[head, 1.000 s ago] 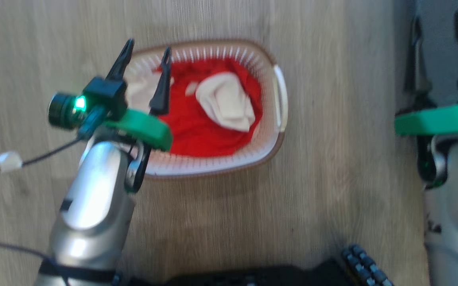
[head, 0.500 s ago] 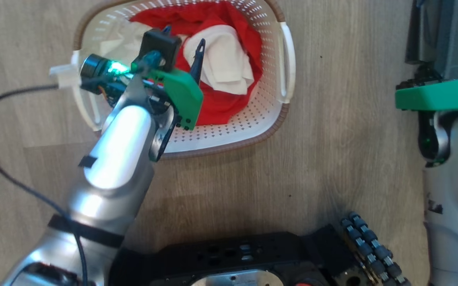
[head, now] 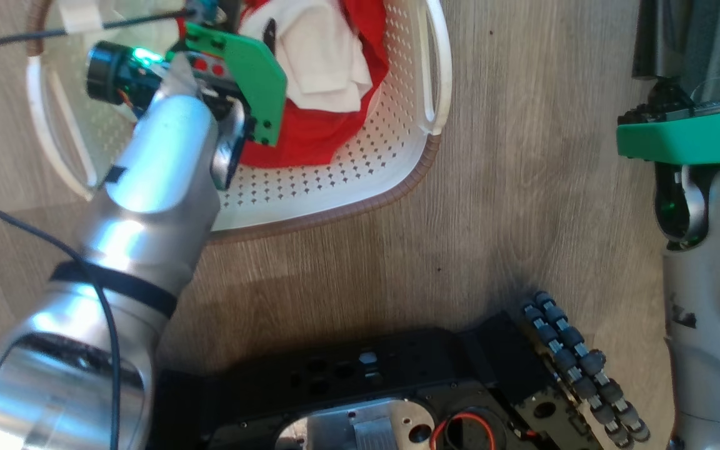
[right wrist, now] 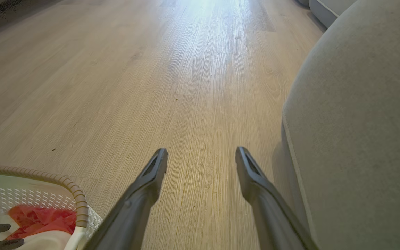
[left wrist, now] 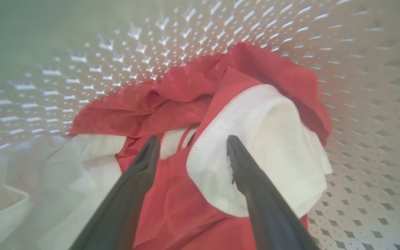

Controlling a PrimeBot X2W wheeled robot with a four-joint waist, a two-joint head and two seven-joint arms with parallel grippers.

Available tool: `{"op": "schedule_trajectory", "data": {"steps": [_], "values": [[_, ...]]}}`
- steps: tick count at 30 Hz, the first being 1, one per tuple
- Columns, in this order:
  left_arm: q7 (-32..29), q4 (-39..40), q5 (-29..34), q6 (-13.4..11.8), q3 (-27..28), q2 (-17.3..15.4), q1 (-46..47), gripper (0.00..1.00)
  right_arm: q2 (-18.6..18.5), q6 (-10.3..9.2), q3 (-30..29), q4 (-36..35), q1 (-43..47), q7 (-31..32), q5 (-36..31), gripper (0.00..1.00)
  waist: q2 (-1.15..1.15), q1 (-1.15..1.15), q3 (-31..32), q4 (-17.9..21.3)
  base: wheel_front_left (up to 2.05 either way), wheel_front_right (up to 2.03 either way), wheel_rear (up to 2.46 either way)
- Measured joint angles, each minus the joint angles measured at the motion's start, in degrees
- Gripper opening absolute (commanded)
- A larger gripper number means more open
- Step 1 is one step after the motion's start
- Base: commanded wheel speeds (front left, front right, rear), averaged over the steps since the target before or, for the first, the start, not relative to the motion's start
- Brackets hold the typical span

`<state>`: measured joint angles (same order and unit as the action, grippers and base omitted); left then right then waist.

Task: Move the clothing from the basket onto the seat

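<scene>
A pale wood-grain floor [right wrist: 193, 69] is seen in the head and right wrist views, and the basket [head: 360, 169] is set on it, ahead of the robot's dark base [head: 385, 387] and toward its left. The clothing [left wrist: 172, 208] is heaped inside the basket, red folds bunched against the perforated wall, with a white panel [left wrist: 266, 156] lying on top.

The left gripper [left wrist: 192, 139] is lowered into the basket, directly over the heap. Its fingers are spread wide and nothing is pinched between them. One fingertip is laid over the edge of the white panel, and the other over red fabric beside a thin white stripe. Whether the tips press into the cloth cannot be told. Between the fingers a seam of the panel and a strip of red are framed.

The right gripper [right wrist: 201, 151] is held above bare floor, well apart from the clothing, with its fingers parted and empty. The seat [right wrist: 359, 121] is found just beside it on one side, and the basket's brown rim is seen low on the other.
</scene>
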<state>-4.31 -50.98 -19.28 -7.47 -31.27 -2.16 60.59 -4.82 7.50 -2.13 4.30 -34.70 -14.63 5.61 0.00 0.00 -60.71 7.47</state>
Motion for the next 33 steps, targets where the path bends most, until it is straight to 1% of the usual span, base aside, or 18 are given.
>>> {"op": "schedule_trajectory", "data": {"steps": [8,10,14,16,22,23,28,33], "values": [[2.65,-8.65,-3.58,-0.37,-1.19,0.01,6.1,1.0,-0.03,0.0,-0.27,-1.18,0.05,0.0,0.25,1.0,0.0,0.0,-3.2,0.93,0.0,0.0,0.0],[3.5,-9.33,-5.25,-0.18,-1.64,0.01,6.51,1.0,-0.03,0.0,-0.47,-1.22,0.08,0.0,0.62,1.0,0.0,0.0,-3.28,1.2,0.0,0.0,0.0],[4.59,-9.26,-8.78,1.37,-3.57,0.03,6.53,1.0,0.0,0.0,-0.87,-1.05,0.18,0.0,0.75,1.0,0.0,0.0,-2.7,1.0,0.0,0.0,0.0],[4.35,-9.13,-10.65,1.83,-4.93,0.04,6.53,1.0,0.01,0.0,-0.91,-0.89,0.22,0.0,0.94,1.0,0.0,0.0,-2.29,0.83,0.0,0.0,0.0],[0.74,-9.59,-15.45,2.81,-8.49,0.04,6.5,1.0,0.05,0.0,-0.92,-0.86,0.21,0.0,0.94,1.0,0.0,0.0,-2.09,0.54,0.0,0.0,0.0],[0.29,-9.53,-16.34,3.3,-9.02,0.04,6.5,1.0,0.05,0.0,-0.94,-0.9,0.21,0.0,0.94,1.0,0.0,0.0,-2.15,0.48,0.0,0.0,0.0],[-0.83,-9.89,-19.11,3.27,-12.02,0.03,6.48,1.0,0.04,0.0,-1.21,-1.02,0.21,0.0,0.94,1.0,0.0,0.0,-2.63,0.15,0.0,0.0,0.0],[-0.69,-12.07,-20.82,3.16,-14.54,0.0,6.49,1.0,0.03,0.0,-1.23,-1.25,0.21,0.0,0.94,1.0,0.0,0.0,-3.53,0.56,0.0,0.0,0.0]]}}
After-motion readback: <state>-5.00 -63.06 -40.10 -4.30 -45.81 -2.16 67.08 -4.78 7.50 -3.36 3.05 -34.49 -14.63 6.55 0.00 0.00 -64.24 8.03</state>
